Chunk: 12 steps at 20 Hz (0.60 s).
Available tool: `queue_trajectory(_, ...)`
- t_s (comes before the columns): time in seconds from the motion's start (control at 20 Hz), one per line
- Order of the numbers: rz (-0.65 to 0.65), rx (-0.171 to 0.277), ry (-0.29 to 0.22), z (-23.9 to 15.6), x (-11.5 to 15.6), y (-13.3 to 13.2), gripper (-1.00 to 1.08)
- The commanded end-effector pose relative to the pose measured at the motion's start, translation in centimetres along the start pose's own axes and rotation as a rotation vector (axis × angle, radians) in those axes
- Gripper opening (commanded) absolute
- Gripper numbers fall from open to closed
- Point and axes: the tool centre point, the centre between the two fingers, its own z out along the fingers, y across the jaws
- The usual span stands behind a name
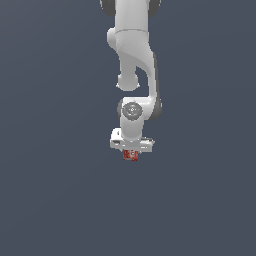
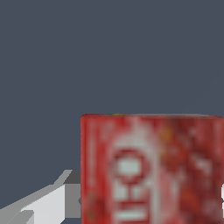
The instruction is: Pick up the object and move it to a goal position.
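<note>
The gripper (image 1: 131, 151) appears clamped on the red box (image 1: 130, 155), which sits between its fingers directly below the wrist; judged step: grasp made, the next move calling for 1 steady carry to the goal, not visible here.

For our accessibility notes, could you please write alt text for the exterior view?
A white robot arm reaches down the frame's middle, its gripper directly over a small red box. The background is plain dark blue-grey; the fingers grip the box.
</note>
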Motion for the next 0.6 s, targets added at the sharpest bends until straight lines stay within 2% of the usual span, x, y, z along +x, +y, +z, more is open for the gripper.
queue_trajectory(0.0,-0.001,0.0,-0.001,0.1,-0.1,-0.1,-1.0)
queue_trajectory(0.55,-0.002,0.001,-0.001,-1.7,-0.1,0.2,-1.0)
